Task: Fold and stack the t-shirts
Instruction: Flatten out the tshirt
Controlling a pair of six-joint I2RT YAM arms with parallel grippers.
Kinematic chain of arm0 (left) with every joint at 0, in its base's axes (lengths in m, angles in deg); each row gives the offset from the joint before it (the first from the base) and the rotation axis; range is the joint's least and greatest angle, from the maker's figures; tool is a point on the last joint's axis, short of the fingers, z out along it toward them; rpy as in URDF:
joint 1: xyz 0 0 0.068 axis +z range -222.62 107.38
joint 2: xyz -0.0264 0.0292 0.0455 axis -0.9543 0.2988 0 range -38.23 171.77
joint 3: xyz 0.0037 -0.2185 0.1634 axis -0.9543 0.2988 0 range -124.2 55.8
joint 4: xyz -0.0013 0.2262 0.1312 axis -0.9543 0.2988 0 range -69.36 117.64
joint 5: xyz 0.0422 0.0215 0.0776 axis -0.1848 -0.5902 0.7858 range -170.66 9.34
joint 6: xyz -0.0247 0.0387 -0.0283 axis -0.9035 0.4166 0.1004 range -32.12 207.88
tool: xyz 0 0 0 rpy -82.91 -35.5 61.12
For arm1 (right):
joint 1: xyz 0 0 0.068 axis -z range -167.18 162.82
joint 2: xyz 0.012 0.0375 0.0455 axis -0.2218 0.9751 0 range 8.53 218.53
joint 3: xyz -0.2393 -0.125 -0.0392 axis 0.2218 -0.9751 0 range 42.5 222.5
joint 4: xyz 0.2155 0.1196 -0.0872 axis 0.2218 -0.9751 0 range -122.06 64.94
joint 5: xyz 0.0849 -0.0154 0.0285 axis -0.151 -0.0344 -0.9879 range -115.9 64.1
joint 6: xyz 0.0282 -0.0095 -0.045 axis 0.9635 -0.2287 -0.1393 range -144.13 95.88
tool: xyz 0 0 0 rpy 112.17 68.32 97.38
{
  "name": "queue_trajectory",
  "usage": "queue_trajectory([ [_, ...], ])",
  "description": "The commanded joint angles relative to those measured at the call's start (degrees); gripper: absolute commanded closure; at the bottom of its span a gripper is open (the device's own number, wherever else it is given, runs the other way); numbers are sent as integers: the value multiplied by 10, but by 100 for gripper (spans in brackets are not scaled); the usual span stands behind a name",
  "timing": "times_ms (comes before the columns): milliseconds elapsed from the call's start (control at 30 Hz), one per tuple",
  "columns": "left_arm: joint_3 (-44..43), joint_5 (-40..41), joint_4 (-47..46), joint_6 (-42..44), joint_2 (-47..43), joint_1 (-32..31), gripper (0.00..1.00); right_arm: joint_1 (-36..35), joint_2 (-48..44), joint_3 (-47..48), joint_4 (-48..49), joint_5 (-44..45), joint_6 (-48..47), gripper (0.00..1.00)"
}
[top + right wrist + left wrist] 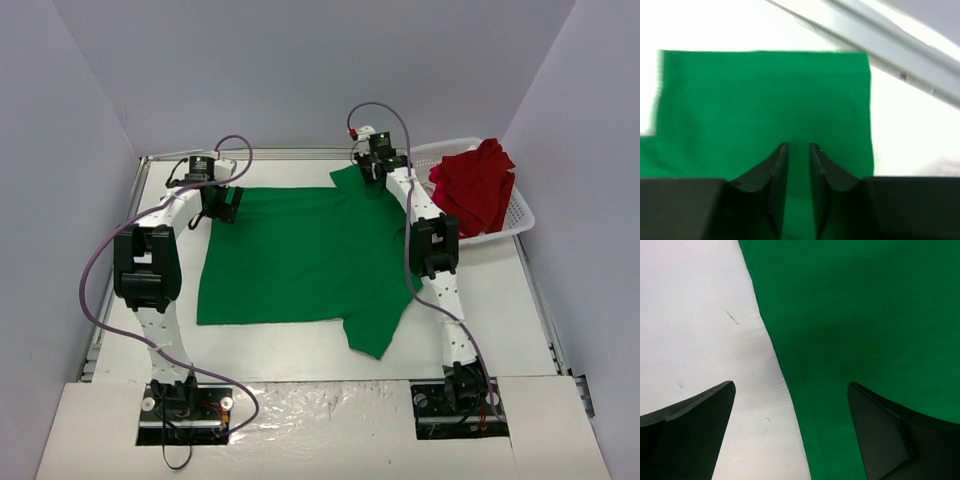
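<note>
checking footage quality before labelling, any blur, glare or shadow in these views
Right wrist: the green t-shirt is blurred, the table blown out white. Left wrist: sharp, a dark shadow falls on the shirt between the fingers. Top external: evenly lit and in focus.

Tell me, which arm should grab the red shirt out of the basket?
Likely right. The right gripper is close to the basket holding the red shirt. The left gripper hovers open over the far left edge of the green shirt, farther away.
</note>
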Motion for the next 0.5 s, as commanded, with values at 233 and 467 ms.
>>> queue_trajectory([
  [233, 57, -2, -4, 30, -132, 0, 6, -55, -252, -134, 61, 107, -60, 64],
  [467, 166, -104, 56, 111, -252, -10, 9, -56, -452, -404, -2, 11, -51, 62],
])
